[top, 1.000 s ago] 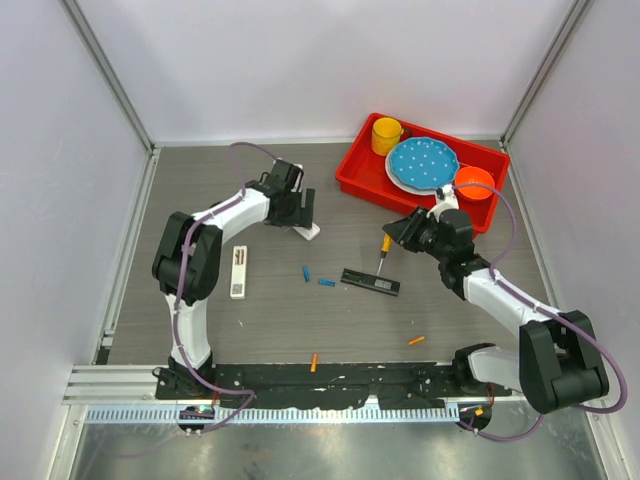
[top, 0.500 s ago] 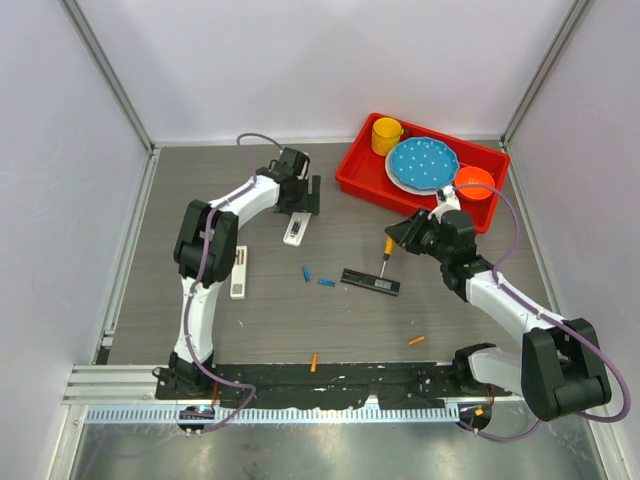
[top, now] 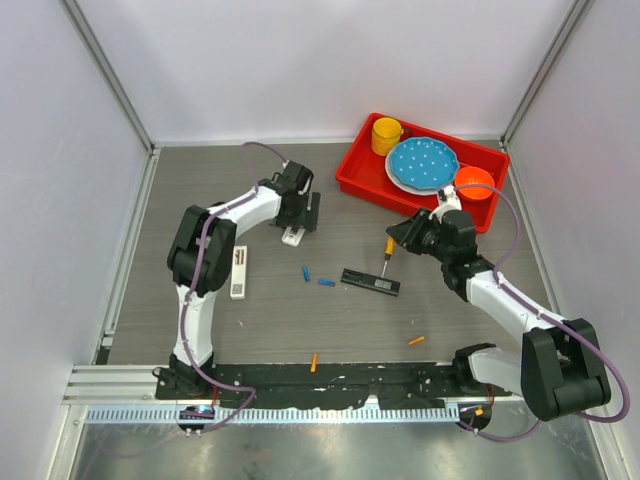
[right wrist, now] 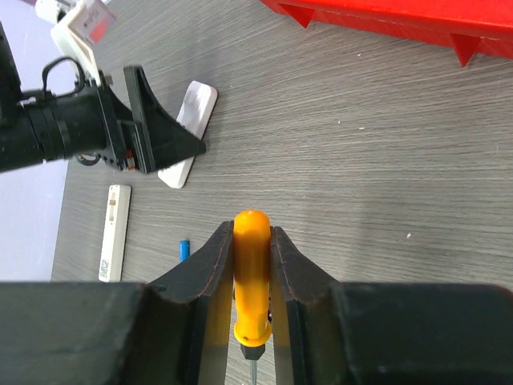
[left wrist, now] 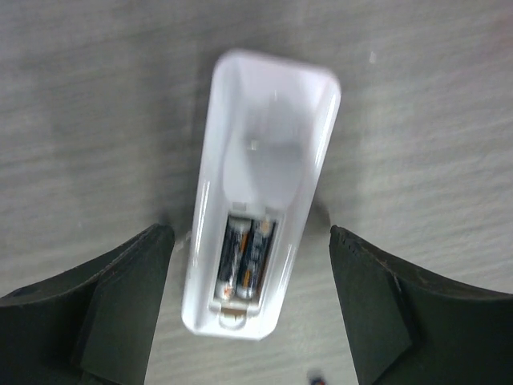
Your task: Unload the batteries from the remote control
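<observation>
A white remote control (left wrist: 264,144) lies back up on the table with its compartment uncovered. Two dark batteries (left wrist: 247,258) sit inside it side by side. My left gripper (left wrist: 250,241) is open above it, one finger on either side and neither touching; in the top view the left gripper (top: 300,212) covers the remote's (top: 292,237) far part. Loose batteries lie on the table: two blue (top: 306,272) (top: 327,283) and two orange (top: 314,362) (top: 416,341). My right gripper (right wrist: 252,241) is shut on an orange-handled screwdriver (right wrist: 252,277), tip down, near a black remote (top: 370,282).
A second white remote (top: 238,272) lies to the left. The red tray (top: 357,182) at the back right holds a yellow cup (top: 386,135), a blue plate (top: 422,164) and an orange bowl (top: 474,183). Grey walls close in the table on three sides.
My left gripper has come down a little over the white remote, which now lies a little further left. The right gripper with the screwdriver has hardly moved.
</observation>
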